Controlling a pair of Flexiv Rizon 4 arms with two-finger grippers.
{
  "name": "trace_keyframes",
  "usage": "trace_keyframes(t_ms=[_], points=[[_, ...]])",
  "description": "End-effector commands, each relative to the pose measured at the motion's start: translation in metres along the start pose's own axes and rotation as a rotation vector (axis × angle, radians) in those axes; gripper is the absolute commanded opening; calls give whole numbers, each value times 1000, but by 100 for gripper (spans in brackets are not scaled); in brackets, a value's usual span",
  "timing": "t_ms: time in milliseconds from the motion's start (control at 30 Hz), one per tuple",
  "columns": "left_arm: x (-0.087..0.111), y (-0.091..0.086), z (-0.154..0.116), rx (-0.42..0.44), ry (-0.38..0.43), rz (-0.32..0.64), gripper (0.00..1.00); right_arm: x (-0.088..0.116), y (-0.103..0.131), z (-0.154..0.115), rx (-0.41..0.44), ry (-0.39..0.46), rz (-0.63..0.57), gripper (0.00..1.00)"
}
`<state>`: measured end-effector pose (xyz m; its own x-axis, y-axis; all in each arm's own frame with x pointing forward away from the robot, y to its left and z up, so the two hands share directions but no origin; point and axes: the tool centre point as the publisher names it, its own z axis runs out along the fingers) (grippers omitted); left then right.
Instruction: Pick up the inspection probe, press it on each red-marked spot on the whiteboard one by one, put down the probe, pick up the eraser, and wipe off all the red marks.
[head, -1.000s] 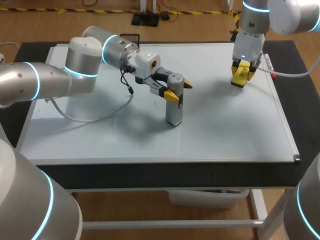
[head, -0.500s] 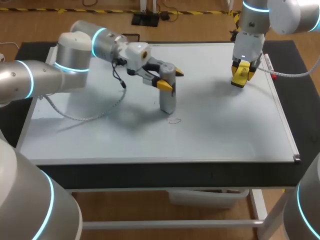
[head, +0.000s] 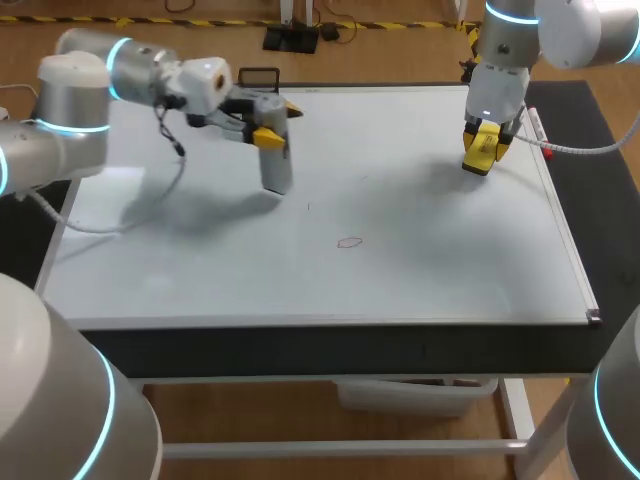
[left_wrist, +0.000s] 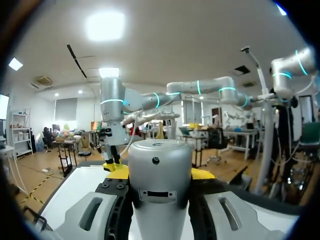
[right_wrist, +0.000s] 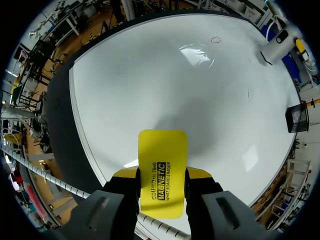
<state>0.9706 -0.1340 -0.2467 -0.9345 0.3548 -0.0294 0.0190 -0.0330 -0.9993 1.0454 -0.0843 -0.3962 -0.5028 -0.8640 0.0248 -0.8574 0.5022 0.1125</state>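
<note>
Grey probe (head: 277, 172) gripped by left end effector (head: 278, 125).

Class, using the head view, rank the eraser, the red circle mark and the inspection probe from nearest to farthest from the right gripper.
1. eraser: held in the right gripper itself.
2. red circle mark: mid-board, toward the front.
3. inspection probe: left side, in the left gripper.

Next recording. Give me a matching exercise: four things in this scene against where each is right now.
Things
1 probe
2 eraser
3 red mark
4 black basket

Places
a in the right hand
b at the whiteboard's far edge
c in the left hand
d on bare whiteboard, near its middle

Pairs: 1-c, 2-a, 3-d, 4-b
</note>
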Motion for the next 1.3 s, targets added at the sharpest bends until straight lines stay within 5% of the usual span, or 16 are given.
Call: trace_keyframes(t_ms=[33,667,1000,1300], points=[[11,-5,-28,-11,-151,-3,0,0,-1,-1,1,4,-2,0],[22,6,-121,0,-349,-27,0,0,-1,-1,1,4,-2,0],[23,6,-123,3,-352,-26,0,0,-1,-1,1,4,-2,0],[23,6,-123,3,-352,-26,0,-19,34,-2,-13,-14,-16,0]])
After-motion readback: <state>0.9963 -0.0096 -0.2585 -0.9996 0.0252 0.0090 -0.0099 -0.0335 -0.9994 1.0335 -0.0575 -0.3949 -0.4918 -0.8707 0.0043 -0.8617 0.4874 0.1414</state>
